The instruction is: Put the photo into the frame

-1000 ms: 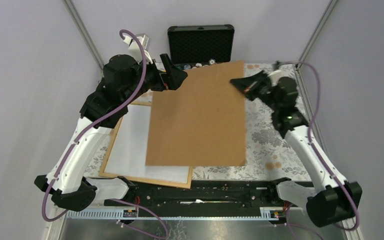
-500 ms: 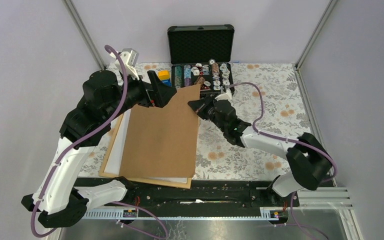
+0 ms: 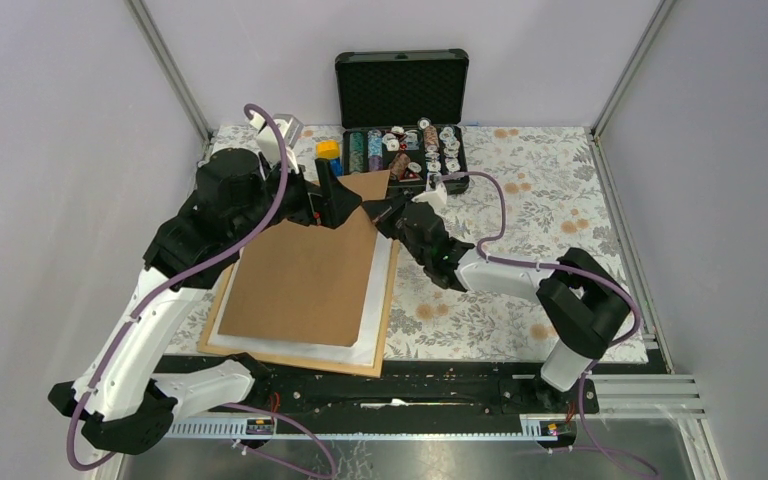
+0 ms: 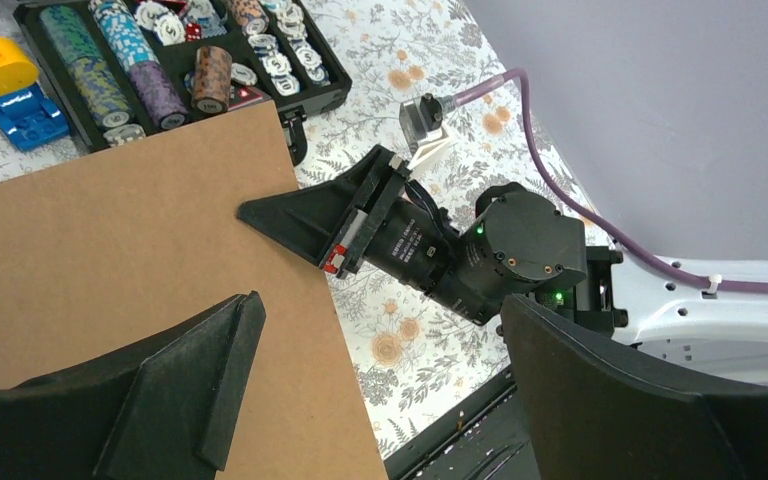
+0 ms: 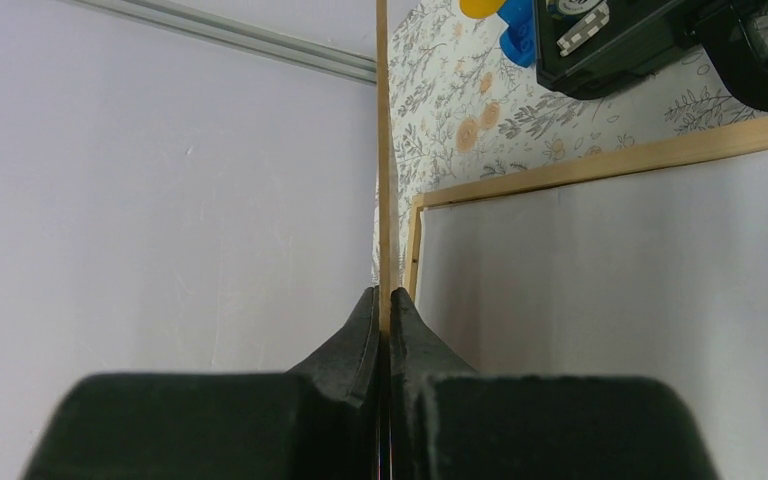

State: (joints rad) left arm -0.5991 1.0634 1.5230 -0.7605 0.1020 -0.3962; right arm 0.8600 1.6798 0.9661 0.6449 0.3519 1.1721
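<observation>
Standing by the table (image 3: 560, 200), flowered cloth over it. Notes, big to small.

- Frame (image 5: 610, 160): light wood, lay flat on the left half of the cloth, near the front edge.
- Photo (image 5: 610, 330): lay inside the frame; only plain white showed, no picture side visible.
- Brown board (image 3: 305, 270): sat over the photo and covered most of it, with white showing along the near and right sides.
- Black case (image 3: 400, 90): open at the back, lid up, poker chips (image 3: 365, 150) in rows.
- Right claw (image 5: 383, 300): pinched tight on the board's far right corner, board edge-on between its fingers.
- Left claw (image 4: 378, 305): spread wide above the board's far edge, holding nothing.
- Yellow block (image 3: 328, 149) and blue block (image 4: 30, 105): beside the case.
</observation>
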